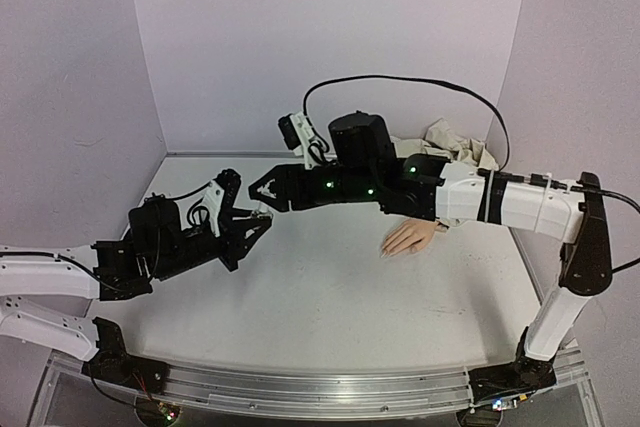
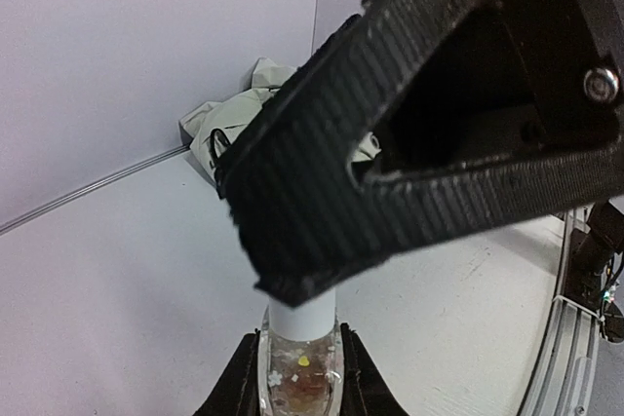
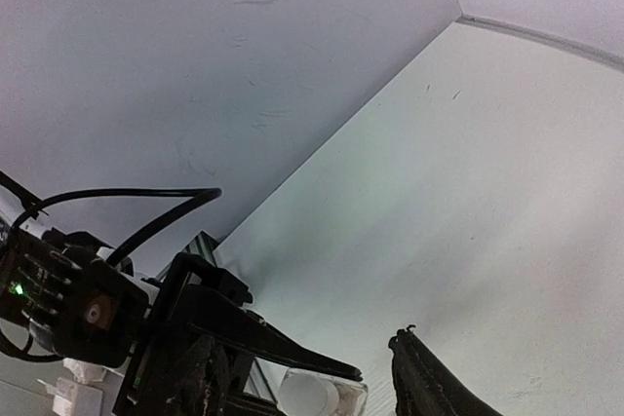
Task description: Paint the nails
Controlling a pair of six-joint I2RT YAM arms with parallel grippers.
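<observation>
The pale mannequin hand [image 1: 410, 237] lies palm down right of the table's centre, its tiny nails [image 1: 386, 250] pointing left, with its beige sleeve [image 1: 458, 145] behind it. My left gripper [image 1: 258, 219] is shut on a small clear bottle [image 2: 300, 372] with flakes inside and a white cap [image 2: 302, 323], holding it upright above the table. My right gripper [image 1: 262, 190] is open just above the left gripper. One of its black fingers [image 2: 409, 124] hangs over the cap. In the right wrist view the cap [image 3: 310, 397] sits between the spread jaws, beside a finger [image 3: 429, 387].
White table [image 1: 330, 297] with purple walls on three sides. A black cable [image 1: 400, 82] loops over the right arm. The metal rail [image 1: 320, 392] runs along the near edge.
</observation>
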